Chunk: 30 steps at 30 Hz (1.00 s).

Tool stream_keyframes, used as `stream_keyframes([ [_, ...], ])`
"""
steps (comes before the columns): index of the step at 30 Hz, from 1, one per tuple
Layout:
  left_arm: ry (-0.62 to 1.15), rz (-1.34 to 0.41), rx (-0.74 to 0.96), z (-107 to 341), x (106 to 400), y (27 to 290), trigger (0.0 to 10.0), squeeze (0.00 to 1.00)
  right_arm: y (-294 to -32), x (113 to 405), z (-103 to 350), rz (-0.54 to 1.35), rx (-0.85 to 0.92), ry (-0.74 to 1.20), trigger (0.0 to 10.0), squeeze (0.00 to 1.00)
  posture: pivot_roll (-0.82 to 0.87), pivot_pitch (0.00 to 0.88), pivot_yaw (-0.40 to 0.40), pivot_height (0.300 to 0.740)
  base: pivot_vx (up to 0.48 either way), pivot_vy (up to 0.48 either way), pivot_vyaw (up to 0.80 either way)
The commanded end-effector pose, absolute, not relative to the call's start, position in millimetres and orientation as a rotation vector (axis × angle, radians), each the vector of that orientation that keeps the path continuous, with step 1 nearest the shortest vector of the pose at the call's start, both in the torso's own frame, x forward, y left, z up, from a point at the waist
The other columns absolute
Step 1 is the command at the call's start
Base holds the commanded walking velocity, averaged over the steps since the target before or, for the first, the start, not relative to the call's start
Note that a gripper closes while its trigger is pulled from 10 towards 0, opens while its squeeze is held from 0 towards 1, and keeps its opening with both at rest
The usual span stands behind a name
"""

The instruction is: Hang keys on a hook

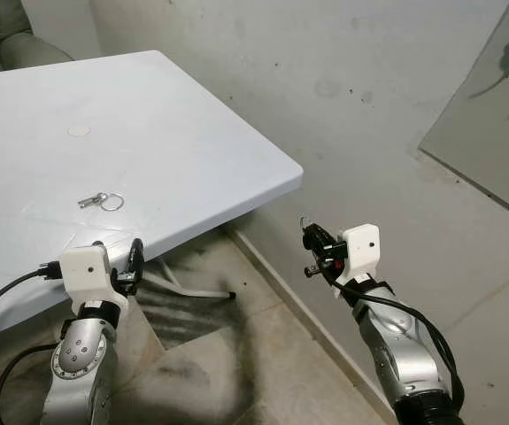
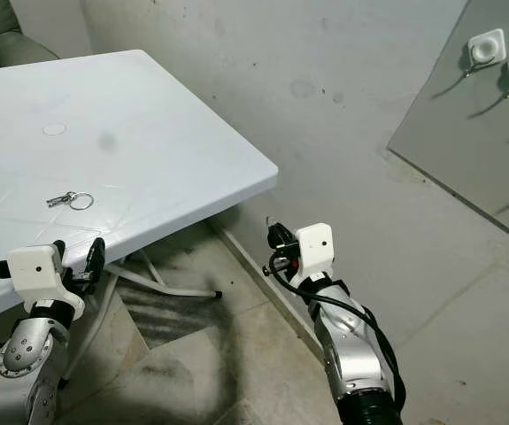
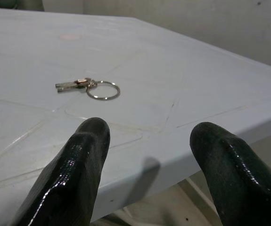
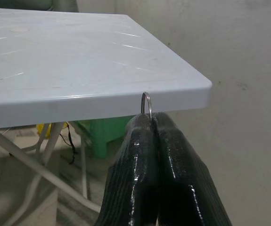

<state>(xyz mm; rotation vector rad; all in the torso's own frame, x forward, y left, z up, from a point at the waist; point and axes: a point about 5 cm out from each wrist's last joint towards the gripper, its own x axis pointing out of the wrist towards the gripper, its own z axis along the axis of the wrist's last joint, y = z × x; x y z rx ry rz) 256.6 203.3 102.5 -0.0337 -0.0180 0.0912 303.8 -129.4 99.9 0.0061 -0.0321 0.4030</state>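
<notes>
right gripper [image 4: 150,123] pinching key ring [image 4: 146,103], keys hidden

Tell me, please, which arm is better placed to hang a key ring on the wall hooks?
Right, probably. The right claw is shut on a key ring, on the side nearer the wall hooks. The left claw is open, short of the keys on the table.
</notes>
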Motion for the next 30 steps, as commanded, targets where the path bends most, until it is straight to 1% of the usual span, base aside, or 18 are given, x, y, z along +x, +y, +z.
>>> stream_keyframes([
  [1,-0.017,0.085,-0.019,103.9,254.0,199.1,10.0,0.0,-130.2,304.6,102.7,0.397,0.007,-0.04,10.0,0.0,-0.01,0.066,-0.043,0.74,0.0,0.0,-0.77],
  [8,-0.018,0.057,-0.014,103.9,247.8,187.7,10.0,0.0,-127.5,302.1,100.3,0.404,0.014,-0.036,10.0,0.0,0.01,0.086,-0.04,0.74,0.0,0.0,-0.77],
  [13,-0.023,0.053,-0.012,105.8,248.1,188.8,10.0,0.0,-127.5,302.0,101.4,0.398,0.018,-0.047,10.0,0.0,0.01,0.087,-0.037,0.74,0.0,0.0,-0.66],
  [19,-0.043,0.061,0.0,112.7,254.4,194.1,10.0,0.0,-127.8,301.9,103.9,0.392,0.019,-0.068,10.0,0.0,0.01,0.083,-0.032,0.74,0.0,0.0,0.0],
  [30,-0.05,0.058,0.005,114.1,256.6,194.6,10.0,0.0,-128.9,300.3,106.5,0.398,0.023,-0.094,10.0,0.0,0.0,0.082,-0.033,0.74,0.0,0.0,0.0],
])
